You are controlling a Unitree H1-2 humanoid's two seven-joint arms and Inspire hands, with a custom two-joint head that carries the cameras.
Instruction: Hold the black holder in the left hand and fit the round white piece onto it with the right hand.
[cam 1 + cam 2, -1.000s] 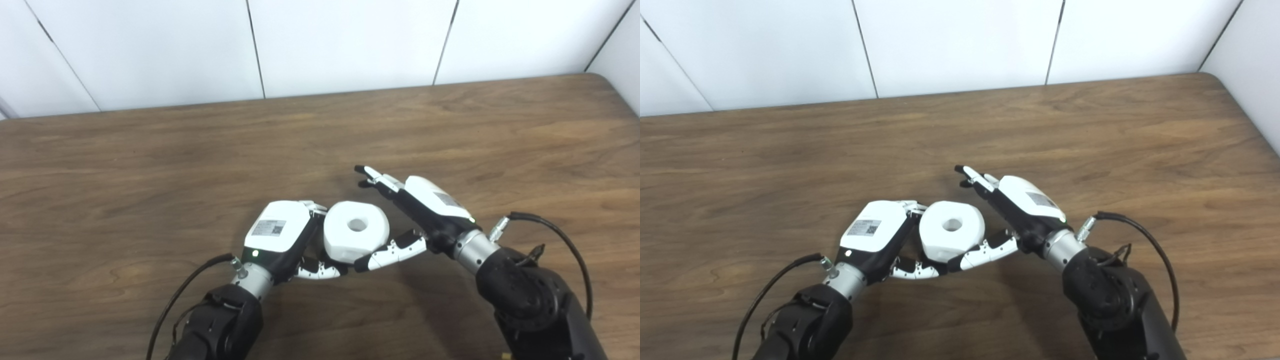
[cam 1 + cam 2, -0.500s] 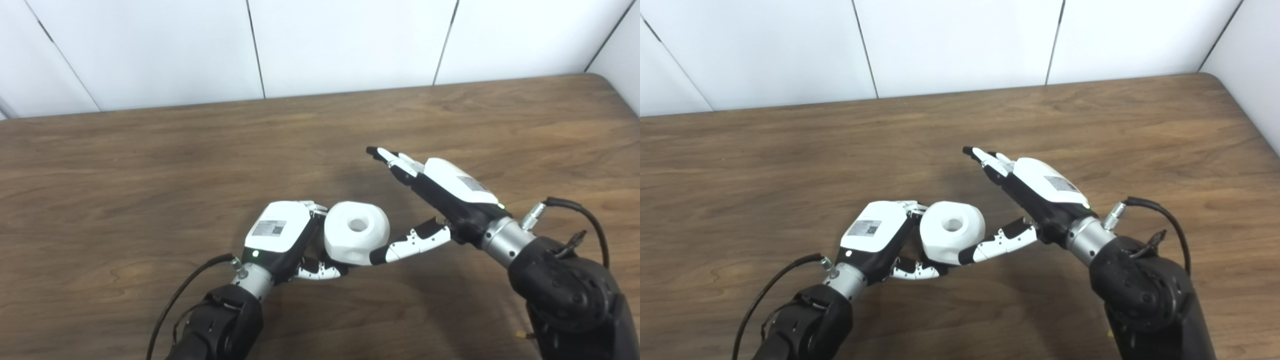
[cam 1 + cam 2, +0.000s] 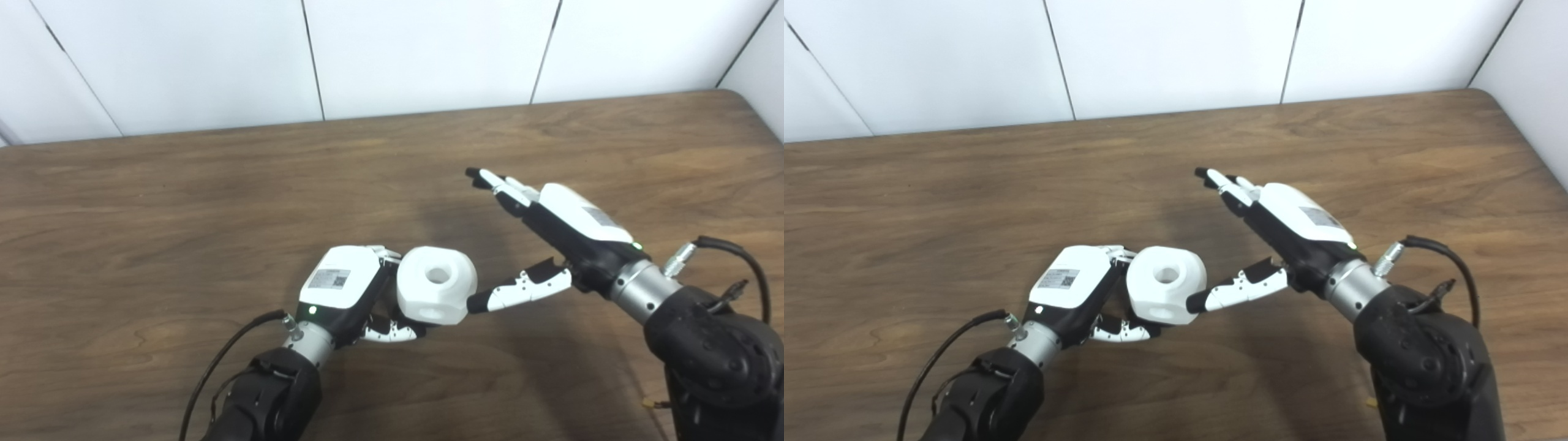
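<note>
since a second ago your right hand (image 3: 566,236) has come away from the round white piece (image 3: 437,285) and backed off toward the right of the frame; its fingers are now spread and it holds nothing, with only the thumb tip just beside the piece's right edge. the piece has not shifted, so it looks seated and the fitting step is likely done. your left hand (image 3: 346,291) sits low and centre in the frame, fingers curled round something under the piece; that is presumably the black holder, but you cannot see it, since the piece and hand hide it. the white piece sits against the left hand's right side, hole facing up, above the desk (image 3: 153,214), and the right hand lies up and to its right
</note>
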